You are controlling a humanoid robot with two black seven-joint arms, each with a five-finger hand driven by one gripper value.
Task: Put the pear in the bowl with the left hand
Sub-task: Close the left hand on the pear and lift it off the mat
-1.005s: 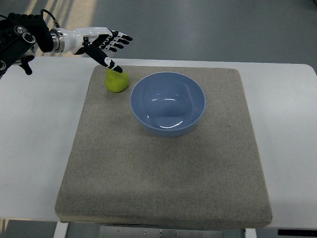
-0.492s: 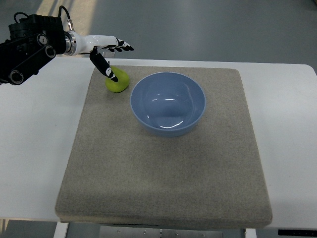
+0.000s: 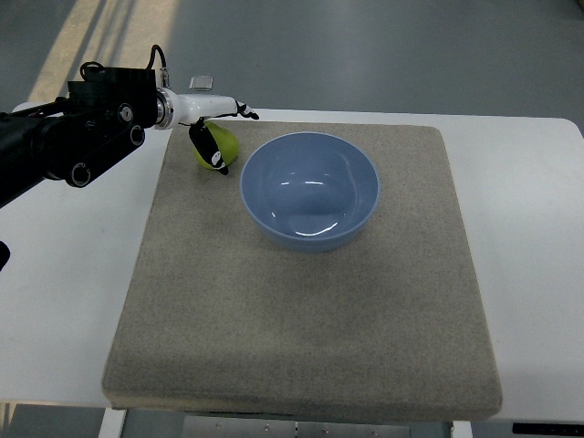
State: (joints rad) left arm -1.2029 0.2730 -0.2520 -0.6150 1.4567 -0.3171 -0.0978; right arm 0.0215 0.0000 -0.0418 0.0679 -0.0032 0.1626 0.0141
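Reaching in from upper left, left hand (image 3: 216, 123) draped over pear (image 3: 223, 144) on mat (image 3: 301, 310), fingers spread, not yet closed, thumb down its front, presumably for lifting into bowl (image 3: 309, 190) just right.

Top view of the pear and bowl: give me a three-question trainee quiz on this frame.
1. True or false: the pear already lies inside the blue bowl.
2. Which hand is at the pear: A) left hand, B) right hand?
3. Fill in: pear and bowl both sit on the grey ____.

Key: 1 false, it lies on the mat beside the bowl's left rim; 2 A; 3 mat.
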